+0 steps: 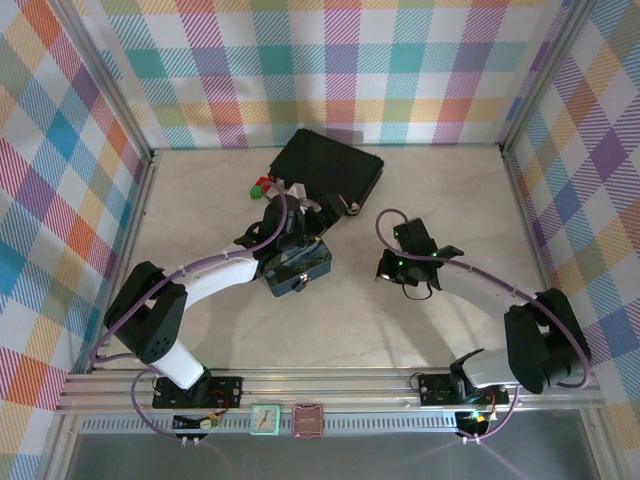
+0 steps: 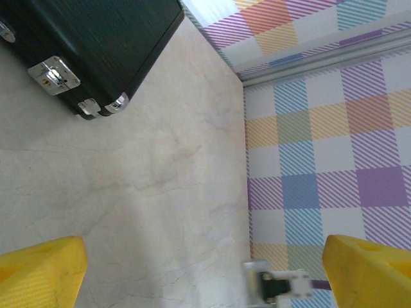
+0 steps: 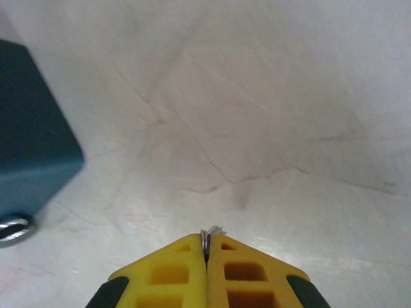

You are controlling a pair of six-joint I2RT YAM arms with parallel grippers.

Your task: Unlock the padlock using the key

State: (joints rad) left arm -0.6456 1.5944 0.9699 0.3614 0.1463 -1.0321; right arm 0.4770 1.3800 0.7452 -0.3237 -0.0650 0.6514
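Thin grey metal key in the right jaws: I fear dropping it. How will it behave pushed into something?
The thin grey metal key is likely stiff. Only a sliver shows past the shut jaws, so it might pivot or slip.

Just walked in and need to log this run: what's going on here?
The right gripper is shut on a thin metal piece, apparently the key, pointing at the table beside the blue tin. The left gripper is open near the black case, holding nothing. Unlocking has not visibly begun.
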